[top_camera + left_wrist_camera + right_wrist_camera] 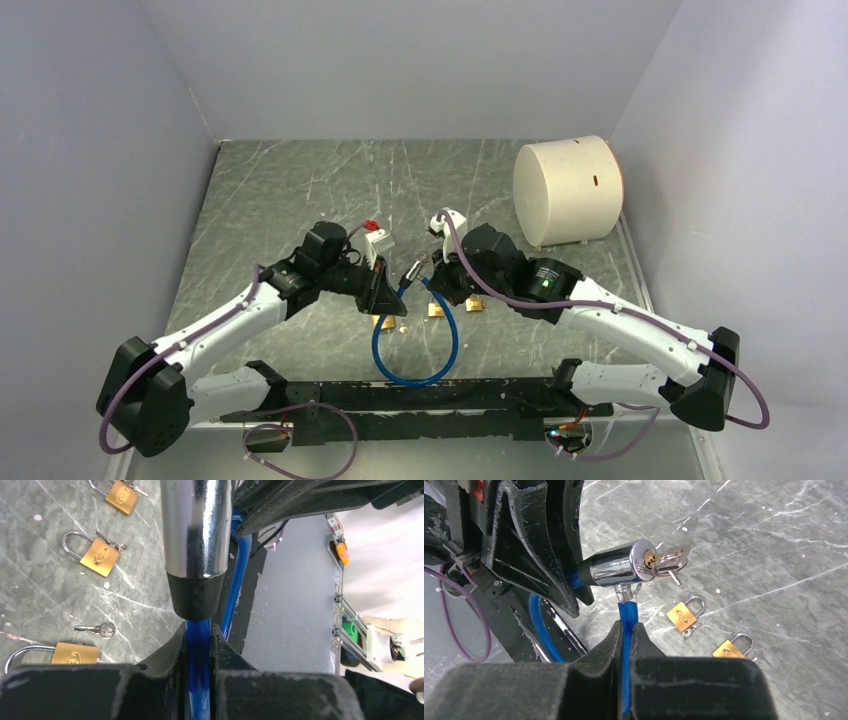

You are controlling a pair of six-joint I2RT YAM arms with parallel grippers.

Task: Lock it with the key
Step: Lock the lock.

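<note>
Cable lock (pixel 616 567) held mid-air over counter (pixel 774 540) between arms: left pincer (pixel 198 632) clenched on blue cable (pixel 236 575) just behind chrome cylinder (pixel 195 530), right pincer (pixel 627 627) clenched on same cable by pin end, apparently steadying both halves with key (pixel 671 560) left exposed for turning.

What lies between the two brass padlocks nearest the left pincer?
A small loose key, between the middle padlock and the near padlock; the left wrist view shows it.
</note>
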